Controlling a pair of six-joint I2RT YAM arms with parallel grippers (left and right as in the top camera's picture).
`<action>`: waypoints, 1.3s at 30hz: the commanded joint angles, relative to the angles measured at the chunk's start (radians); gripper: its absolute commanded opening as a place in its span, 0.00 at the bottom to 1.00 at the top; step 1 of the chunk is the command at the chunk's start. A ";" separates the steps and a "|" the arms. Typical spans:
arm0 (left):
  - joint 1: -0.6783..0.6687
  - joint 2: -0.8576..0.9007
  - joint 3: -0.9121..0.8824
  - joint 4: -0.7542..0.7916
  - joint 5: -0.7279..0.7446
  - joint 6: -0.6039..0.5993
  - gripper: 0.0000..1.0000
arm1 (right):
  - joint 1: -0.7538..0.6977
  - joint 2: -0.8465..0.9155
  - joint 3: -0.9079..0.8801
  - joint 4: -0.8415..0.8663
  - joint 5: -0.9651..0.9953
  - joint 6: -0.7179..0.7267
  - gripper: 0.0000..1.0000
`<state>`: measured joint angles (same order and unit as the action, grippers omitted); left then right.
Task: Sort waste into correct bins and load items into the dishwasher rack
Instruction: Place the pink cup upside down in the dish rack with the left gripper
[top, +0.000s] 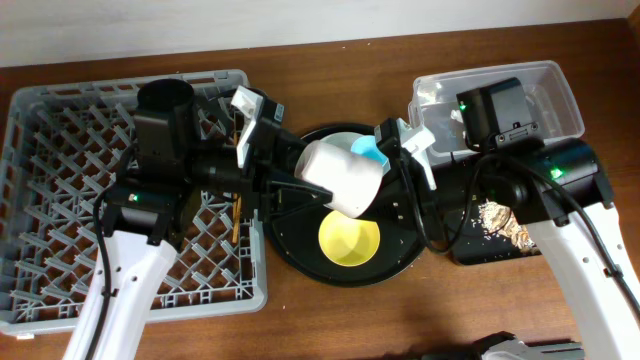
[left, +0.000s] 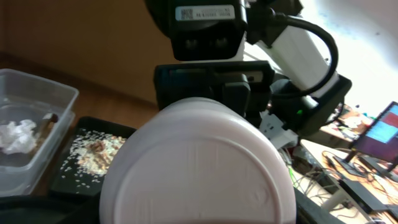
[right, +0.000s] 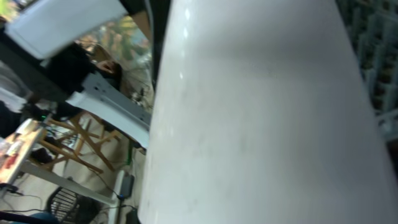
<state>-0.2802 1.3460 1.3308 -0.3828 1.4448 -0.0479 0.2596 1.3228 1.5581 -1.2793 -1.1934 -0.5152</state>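
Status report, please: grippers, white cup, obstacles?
Left gripper and right gripper at the white cup, grips hidden. White cup tilted above round black tray, not in rack. Yellow bowl, blue cup nearby.

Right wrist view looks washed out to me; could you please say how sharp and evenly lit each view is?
Right wrist: the white cup fills the frame, blurred, with soft glare. Left wrist: its underside is soft and close, and the top-right corner is blown out. Overhead: sharp and evenly lit.

The top camera looks straight down on the whole table (top: 330, 85), while both wrist cameras face each other, very close to the same white cup.
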 joint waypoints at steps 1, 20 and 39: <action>0.018 -0.011 0.010 0.008 -0.066 0.011 0.35 | -0.007 -0.012 0.017 -0.006 0.139 0.045 0.04; 0.277 0.134 0.009 -0.329 -1.401 -0.083 0.31 | -0.145 0.015 -0.098 -0.060 0.630 0.244 0.04; 0.277 0.401 0.009 -0.200 -1.453 -0.086 0.31 | -0.143 0.015 -0.100 -0.060 0.630 0.243 0.04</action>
<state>-0.0051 1.7340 1.3354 -0.5999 0.0051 -0.1246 0.1184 1.3384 1.4666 -1.3388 -0.5716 -0.2695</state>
